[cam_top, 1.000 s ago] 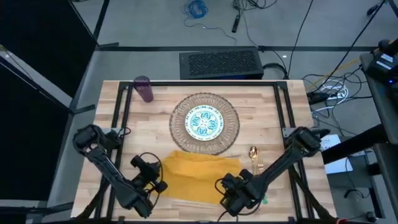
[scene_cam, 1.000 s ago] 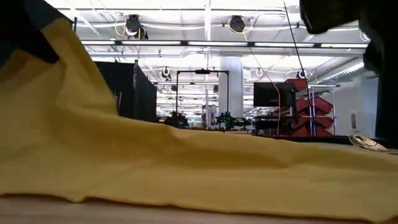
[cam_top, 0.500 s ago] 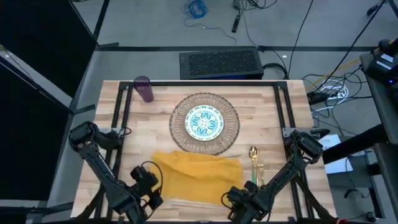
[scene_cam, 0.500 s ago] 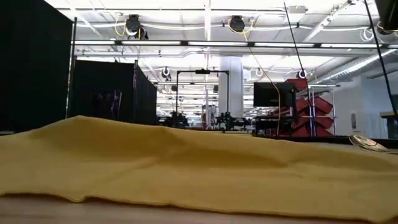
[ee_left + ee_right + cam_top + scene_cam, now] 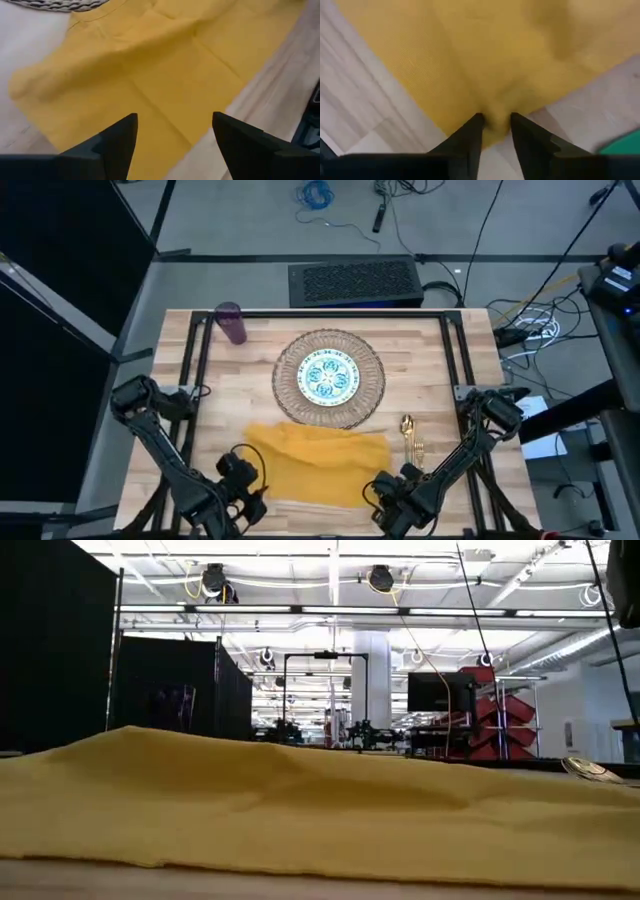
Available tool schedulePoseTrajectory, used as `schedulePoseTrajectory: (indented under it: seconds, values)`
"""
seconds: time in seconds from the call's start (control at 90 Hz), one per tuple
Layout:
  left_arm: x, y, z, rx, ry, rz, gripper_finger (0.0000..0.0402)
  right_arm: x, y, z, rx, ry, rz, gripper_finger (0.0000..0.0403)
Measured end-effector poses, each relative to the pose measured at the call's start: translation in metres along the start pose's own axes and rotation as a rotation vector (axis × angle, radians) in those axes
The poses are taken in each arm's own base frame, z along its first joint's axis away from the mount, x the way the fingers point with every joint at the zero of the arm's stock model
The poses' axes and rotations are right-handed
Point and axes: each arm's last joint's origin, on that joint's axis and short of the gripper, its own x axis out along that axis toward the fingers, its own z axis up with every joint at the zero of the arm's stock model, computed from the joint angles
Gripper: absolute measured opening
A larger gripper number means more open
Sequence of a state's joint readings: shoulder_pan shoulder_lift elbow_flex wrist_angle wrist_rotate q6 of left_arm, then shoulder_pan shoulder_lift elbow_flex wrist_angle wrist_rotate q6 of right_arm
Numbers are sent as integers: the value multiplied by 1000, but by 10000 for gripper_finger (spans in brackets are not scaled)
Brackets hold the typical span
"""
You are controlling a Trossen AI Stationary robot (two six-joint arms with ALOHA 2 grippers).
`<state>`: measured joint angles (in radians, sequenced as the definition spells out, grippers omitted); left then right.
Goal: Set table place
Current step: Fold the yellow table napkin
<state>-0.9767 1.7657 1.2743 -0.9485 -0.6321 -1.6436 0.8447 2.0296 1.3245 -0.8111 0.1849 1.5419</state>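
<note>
Wooden plank surface (image 5: 225, 395) carries napkin (image 5: 318, 465), mustard cloth, soft and creased, lying just in front of woven straw mat (image 5: 372, 380) with patterned plate (image 5: 329, 377); fork and spoon (image 5: 409, 435) to its right; purple cup (image 5: 232, 323) far corner; my right end effector (image 5: 495, 121) pinching napkin edge; left end effector (image 5: 172, 132) spread, empty, above cloth; judgement: tug gently, flatten wrinkles, square it to mat.

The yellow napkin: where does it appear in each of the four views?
High view: napkin, below the woven mat.
Low view: fills the foreground.
Left wrist view: covers most of the picture, mat edge beside it.
Right wrist view: beyond the fingers.
</note>
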Motion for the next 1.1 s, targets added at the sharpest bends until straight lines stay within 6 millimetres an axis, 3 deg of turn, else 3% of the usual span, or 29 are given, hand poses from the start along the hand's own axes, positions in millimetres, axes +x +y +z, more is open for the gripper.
schedulePoseTrajectory:
  seconds: [0.311,1.1]
  values:
    - [-5,-1,-7,-15,-8,-29,244,-11,0,-19,63,-5,46,5]
    - [-5,-1,-6,-17,-25,-29,244,-16,1,-17,44,-39,71,8]
